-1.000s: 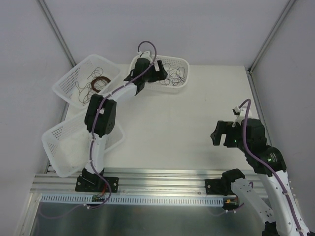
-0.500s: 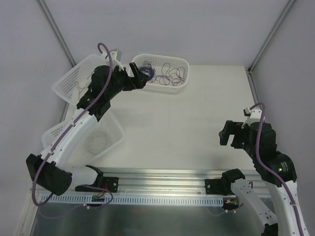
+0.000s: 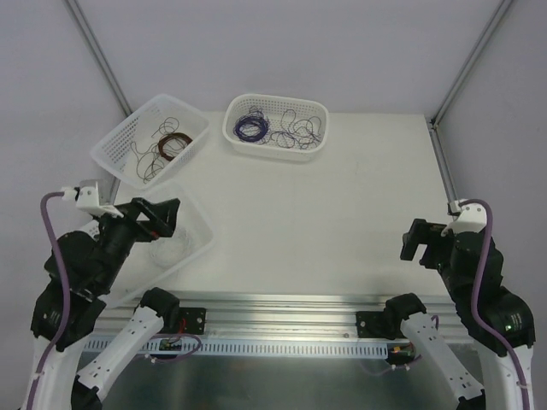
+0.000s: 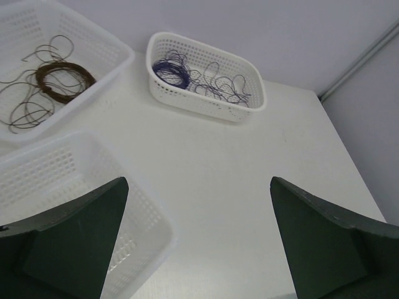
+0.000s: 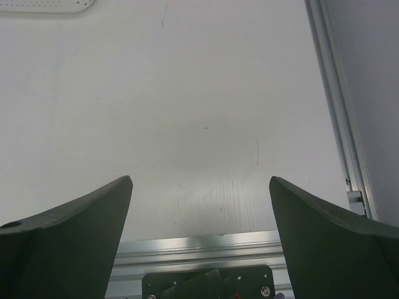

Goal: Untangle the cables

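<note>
Fingers [image 4: 75,237] on both grippers stand spread wide, grasping nothing: left gripper [image 4: 198,187] above the near basket [image 4: 146,208], right gripper [image 5: 199,180] above bare table [image 5: 206,93]. Farther off, brown cables [image 4: 59,81] lie in the left basket [image 4: 118,53], and purple cables [image 4: 187,75] in the far basket [image 4: 206,112].

With the top camera we look down from above and behind the arm bases. It is far away, so we see the whole table [image 3: 342,205], from the near rail [image 3: 282,306] to the far wall [image 3: 342,51]. The left wrist camera sits at the near left and faces far and slightly right, past the left gripper [image 4: 198,180]. It shares the far basket [image 4: 199,107] with the top view. The right wrist camera looks steeply down past the right gripper [image 5: 199,180], close to the near right table, and shares the near rail.
</note>
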Robot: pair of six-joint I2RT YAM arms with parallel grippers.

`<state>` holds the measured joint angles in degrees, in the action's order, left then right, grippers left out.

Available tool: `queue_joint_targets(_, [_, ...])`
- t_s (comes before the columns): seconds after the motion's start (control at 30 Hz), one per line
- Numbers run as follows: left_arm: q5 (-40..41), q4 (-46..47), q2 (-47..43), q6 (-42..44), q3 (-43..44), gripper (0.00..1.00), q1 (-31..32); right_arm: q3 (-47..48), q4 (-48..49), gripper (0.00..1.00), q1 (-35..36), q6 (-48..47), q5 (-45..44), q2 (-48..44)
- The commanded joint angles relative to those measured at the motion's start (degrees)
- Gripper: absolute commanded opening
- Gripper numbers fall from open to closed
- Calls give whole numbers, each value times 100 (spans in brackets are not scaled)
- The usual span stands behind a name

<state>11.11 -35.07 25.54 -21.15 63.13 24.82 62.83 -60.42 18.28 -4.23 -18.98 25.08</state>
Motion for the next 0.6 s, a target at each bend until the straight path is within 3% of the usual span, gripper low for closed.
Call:
queue_joint_targets(0.0, [742, -1227, -478, 251, -38, 99, 41, 186, -180, 97, 0, -192, -466, -301])
queue_joint_targets(0.23, [1542, -2108, -1646, 173, -3, 99, 41, 2, -145, 97, -9, -236, -729, -1004])
queue_joint_targets(0.57, [1851, -2329, -2518, -65, -345, 99, 41, -420, -22, 97, -9, -193, -1169, -2402])
